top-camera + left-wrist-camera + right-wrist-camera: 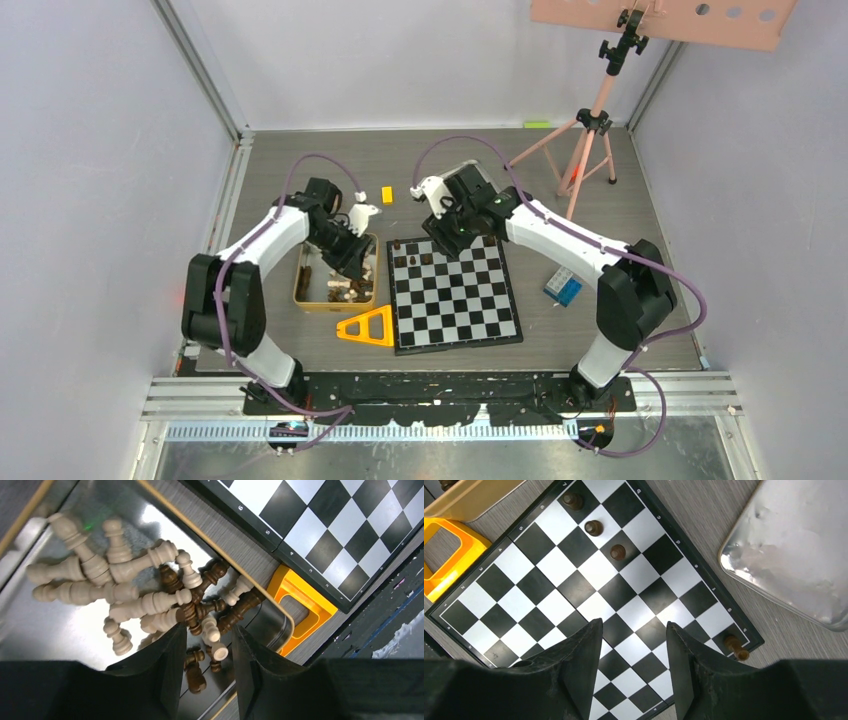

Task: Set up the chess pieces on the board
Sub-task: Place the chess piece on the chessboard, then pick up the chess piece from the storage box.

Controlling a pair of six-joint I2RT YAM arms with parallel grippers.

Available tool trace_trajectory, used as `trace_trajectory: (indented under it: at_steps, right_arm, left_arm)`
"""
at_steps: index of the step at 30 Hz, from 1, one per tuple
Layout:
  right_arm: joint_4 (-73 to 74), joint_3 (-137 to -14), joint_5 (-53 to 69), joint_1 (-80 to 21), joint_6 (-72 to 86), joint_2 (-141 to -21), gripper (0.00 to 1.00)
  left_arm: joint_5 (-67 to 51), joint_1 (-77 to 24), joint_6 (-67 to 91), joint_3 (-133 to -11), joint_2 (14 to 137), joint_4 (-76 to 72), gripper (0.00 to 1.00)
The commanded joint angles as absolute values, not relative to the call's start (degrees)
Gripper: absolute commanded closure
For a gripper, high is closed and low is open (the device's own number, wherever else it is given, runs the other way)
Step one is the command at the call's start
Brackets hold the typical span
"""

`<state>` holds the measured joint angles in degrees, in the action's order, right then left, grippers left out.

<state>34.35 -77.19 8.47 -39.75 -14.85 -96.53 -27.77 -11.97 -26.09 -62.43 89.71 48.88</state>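
We see the left arm folded at the elbow, wrist pitched downward so the left gripper (209,636) hangs over the gold tin (45,630); its fingers are spread with nothing pinched, straddling the heap of chess pieces (150,602) — pale and dark, tumbled together on the tin floor. The right arm stretches inward across the table; the right gripper (634,626) is poised above the board (549,605), fingers parted and empty. Three dark pieces (593,528) stand on neighbouring squares in a row near the far edge; a fourth sits at a corner by the border — near the silver lid (794,550).
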Motion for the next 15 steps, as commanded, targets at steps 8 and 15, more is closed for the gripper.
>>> trace_trajectory:
  at_steps: [8, 15]
  right_arm:
    - [33.05, -75.50, 10.08, -37.39, -14.96, -92.10, 0.45]
    - [32.57, -75.03, 10.70, -37.10, -14.59, -92.32, 0.45]
  left_arm:
    - [-25.88, -14.68, -24.69, -64.16, 96.16, 48.75, 0.58]
    - [-20.87, -15.65, -24.29, -63.57, 96.52, 45.95, 0.55]
